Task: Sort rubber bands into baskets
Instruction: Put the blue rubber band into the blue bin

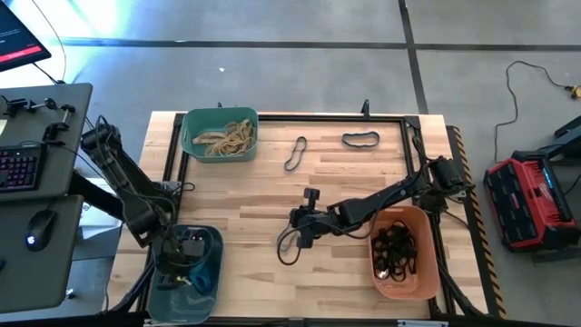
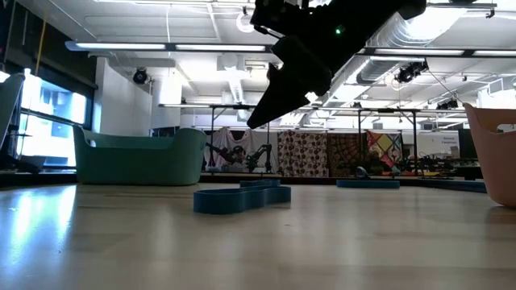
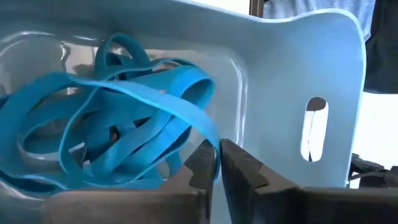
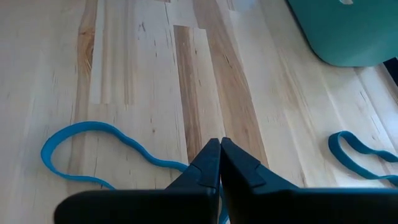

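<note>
Our right tool (image 4: 220, 146), fingers shut and empty above a thin blue rubber loop (image 4: 93, 152) on the wooden bench (image 1: 245, 191), must carry it to the grey-blue plastic tub (image 1: 211, 272) (left tool (image 3: 217, 158) closed there on another blue band)

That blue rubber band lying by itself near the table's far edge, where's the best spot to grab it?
Probably from straight above. The blue rubber band lies flat on the table, so a claw could straddle one long strand near the loop's middle and pinch it.
</note>
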Controlling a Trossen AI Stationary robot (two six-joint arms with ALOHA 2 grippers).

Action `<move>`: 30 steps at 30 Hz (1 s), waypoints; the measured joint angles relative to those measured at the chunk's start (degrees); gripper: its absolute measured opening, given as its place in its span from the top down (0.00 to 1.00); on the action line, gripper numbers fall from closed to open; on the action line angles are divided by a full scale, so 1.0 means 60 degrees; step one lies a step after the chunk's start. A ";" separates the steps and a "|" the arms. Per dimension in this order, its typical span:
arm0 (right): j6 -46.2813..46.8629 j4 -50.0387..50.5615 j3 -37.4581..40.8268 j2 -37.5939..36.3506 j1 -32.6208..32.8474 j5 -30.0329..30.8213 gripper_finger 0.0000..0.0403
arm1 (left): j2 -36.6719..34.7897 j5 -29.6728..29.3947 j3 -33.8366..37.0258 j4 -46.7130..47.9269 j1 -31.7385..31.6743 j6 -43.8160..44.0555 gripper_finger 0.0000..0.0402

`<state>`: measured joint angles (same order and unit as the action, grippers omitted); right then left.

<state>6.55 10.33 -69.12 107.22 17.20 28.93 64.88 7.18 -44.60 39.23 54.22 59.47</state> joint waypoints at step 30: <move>-0.0124 -0.0225 -0.0004 -0.0002 -0.2759 -0.1679 1.00 | -0.0007 -0.1771 -0.0015 -0.1854 -0.1832 -0.4407 0.76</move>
<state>5.80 8.98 -69.14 107.21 0.65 18.85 64.84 -3.44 -44.69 28.10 43.23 33.02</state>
